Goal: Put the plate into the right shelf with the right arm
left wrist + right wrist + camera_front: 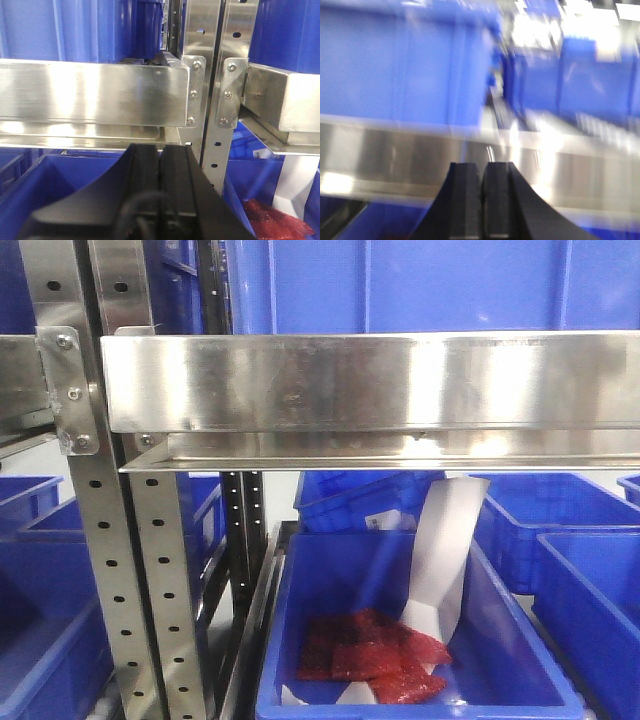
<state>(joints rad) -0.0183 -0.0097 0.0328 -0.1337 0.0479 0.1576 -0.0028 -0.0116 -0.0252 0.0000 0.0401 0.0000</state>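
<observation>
Right wrist view is motion-blurred. It shows the right gripper with its jaws pressed flat together, nothing between them. Ahead of and just above the jaws runs the steel lip of the shelf, with blue crates standing on the tier beyond.

Left wrist view shows the left gripper likewise clenched on nothing. Above its jaws is the shelf's front lip, bolted to a hole-punched upright to their right. A crate lies below the jaws.

Front view shows the shelf tier across the top and, beneath it, a crate holding red packets and a white paper strip.

Plate: not visible in any view. It is not between either pair of jaws, and its position relative to them cannot be determined.

Handling, as judgement from the task wording only: a plate is likely stiff, breakable and smooth, so prone to slip in narrow jaws. The rim appears the sensible hold, pinched edge-on and kept level, then slid in above the tier lip.

Assessment: the plate is either already placed or not yet collected; which cannot be told.
</observation>
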